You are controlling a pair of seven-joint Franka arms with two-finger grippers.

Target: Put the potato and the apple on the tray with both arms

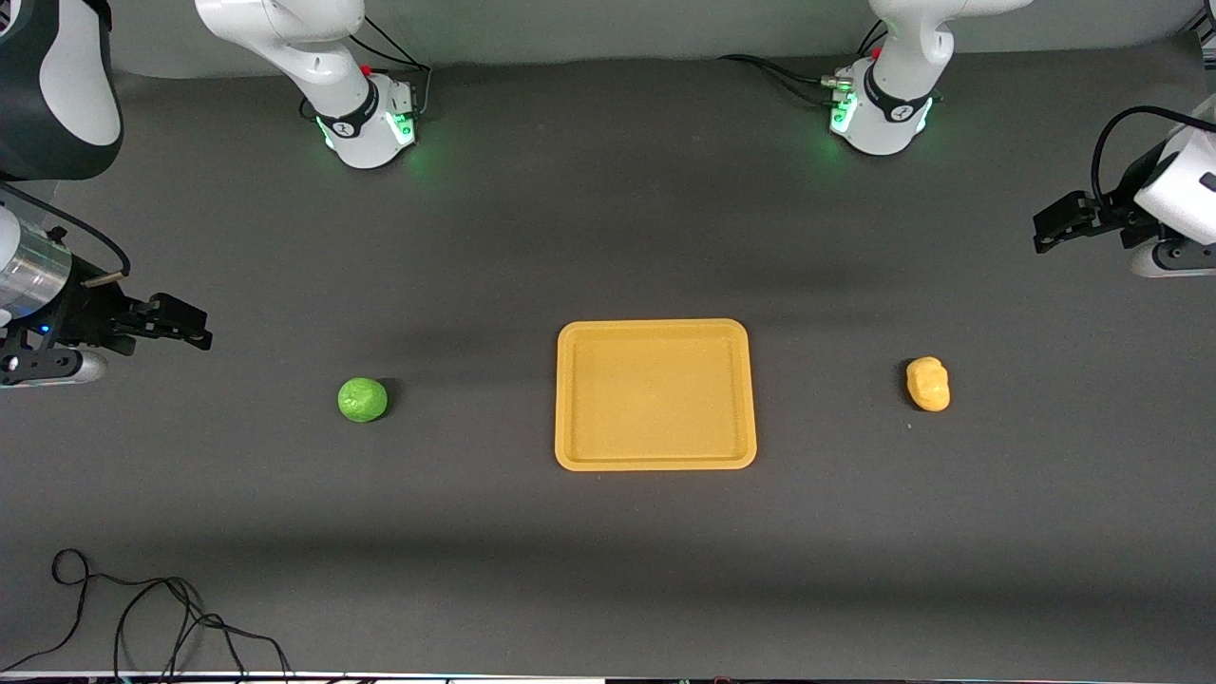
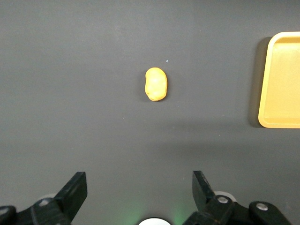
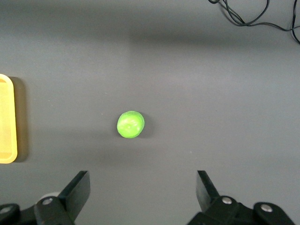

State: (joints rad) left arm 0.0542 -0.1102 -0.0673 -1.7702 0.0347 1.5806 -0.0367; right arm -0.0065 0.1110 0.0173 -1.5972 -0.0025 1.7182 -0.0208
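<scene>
The yellow-orange tray [image 1: 655, 458] lies flat and empty at the table's middle. The green apple [image 1: 362, 399] sits on the table beside the tray toward the right arm's end; it also shows in the right wrist view [image 3: 131, 124]. The lumpy yellow potato [image 1: 928, 384] sits beside the tray toward the left arm's end, and shows in the left wrist view [image 2: 155, 84]. My right gripper [image 1: 190, 328] is open and empty, up in the air at the right arm's end. My left gripper [image 1: 1050, 228] is open and empty, up in the air at the left arm's end.
A black cable [image 1: 142, 617] lies looped on the table near the front camera at the right arm's end. The arms' green-lit bases [image 1: 366, 123] stand at the table's edge farthest from the front camera. The tray's edge shows in both wrist views [image 2: 281, 79].
</scene>
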